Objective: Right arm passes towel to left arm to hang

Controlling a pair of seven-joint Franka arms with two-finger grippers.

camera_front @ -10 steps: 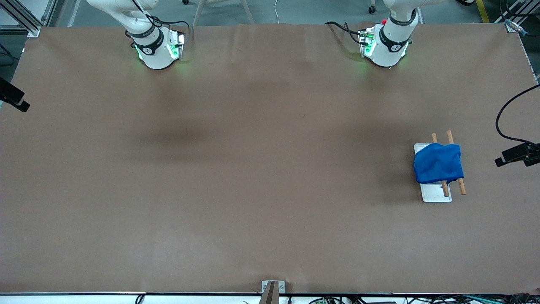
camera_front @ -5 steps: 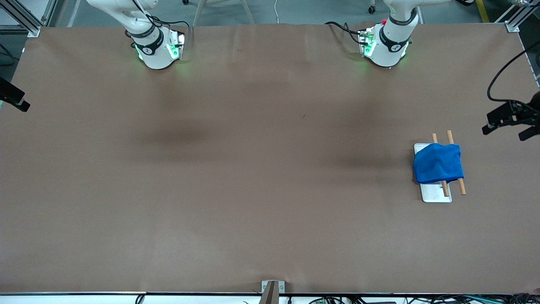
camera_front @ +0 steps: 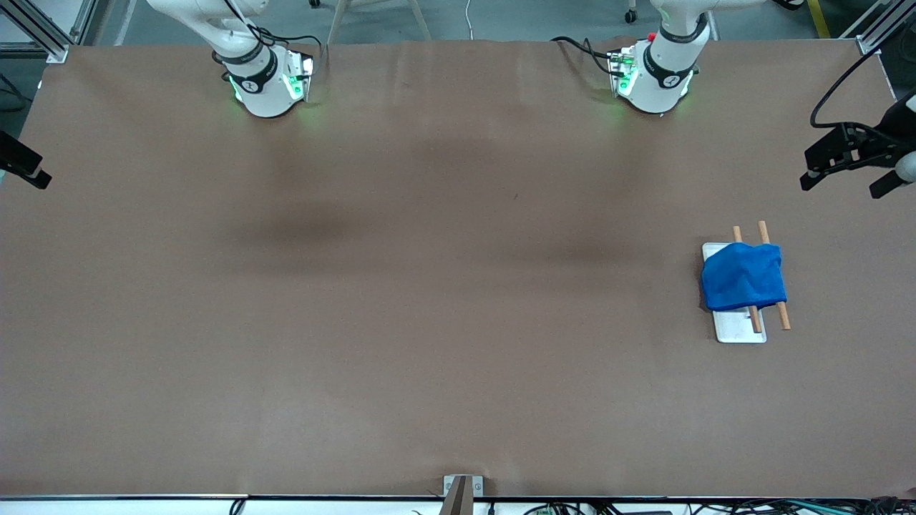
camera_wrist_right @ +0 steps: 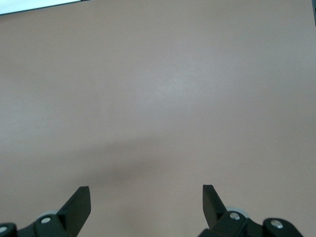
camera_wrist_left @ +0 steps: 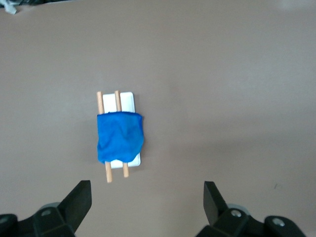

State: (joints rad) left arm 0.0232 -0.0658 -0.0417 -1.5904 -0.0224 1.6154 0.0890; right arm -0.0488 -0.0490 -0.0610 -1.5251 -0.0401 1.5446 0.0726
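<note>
Toward the left arm's end of the counter: you find the towel, bright blue, draped over two wooden rods that stand on a white base plate.
Why it sits so: the cloth is bunched across both rods with the rod ends poking out at each side, so I judge it hung already. Nothing grips it, and nothing needs to, since the rods carry it.
Left end effector: empty and spread wide, up in the air over the counter's edge at the left arm's end, well apart from the towel. Its wrist view looks down on the rack from high up, with the towel between the two fingers' lines of sight.
Right end effector: also spread wide and empty. Its wrist view shows only bare counter under it, and the front view catches just a dark part of it at the right arm's end.
Arms: the left arm is still moving up, clear of the work, and the right arm looks parked, which fits a task that reads as done.
Counter: a broad brown sheet, matte and flat, with soft shadows and a faint crease or two near the bases. You have a small metal bracket at the edge nearest the front camera.
Room: grey floor past the bases, aluminium frame posts at the corners, and loose cables.
</note>
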